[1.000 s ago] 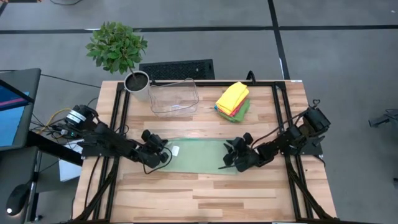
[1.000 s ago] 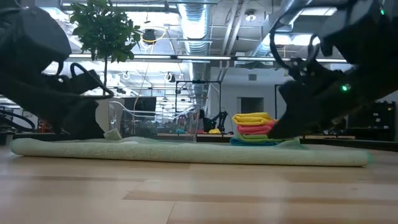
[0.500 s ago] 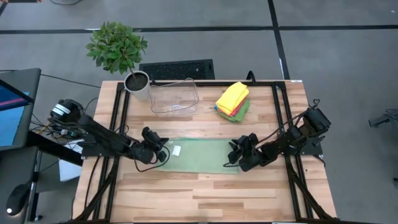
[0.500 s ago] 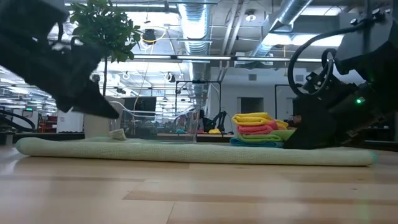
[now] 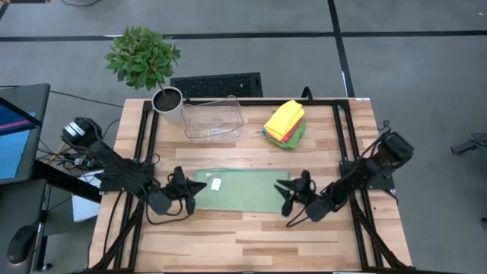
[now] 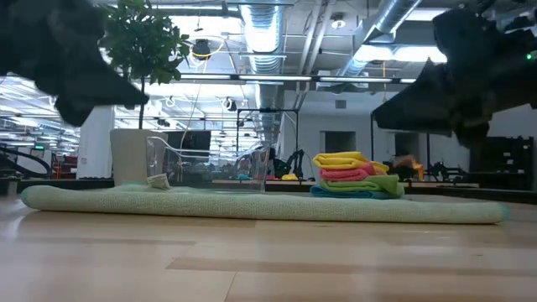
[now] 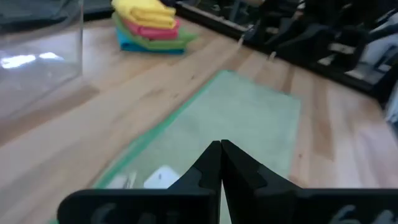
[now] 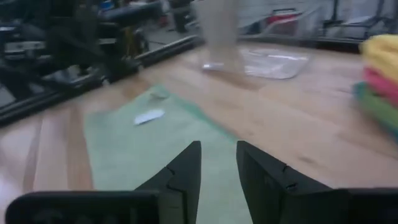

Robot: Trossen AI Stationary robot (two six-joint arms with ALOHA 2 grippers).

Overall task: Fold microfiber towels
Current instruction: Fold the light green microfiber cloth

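One pale green towel lies flat, long axis running left-right

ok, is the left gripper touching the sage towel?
Apart. In the low view the left gripper hangs above the sage towel, with the room visible between them.

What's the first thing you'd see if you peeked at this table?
A long pale green towel lies flat across the middle of the table, with a small white tag near its left end. The left gripper and right gripper hover over its two ends, holding nothing. Behind sits a bright stack of folded towels, yellow on top, beside a clear bin.
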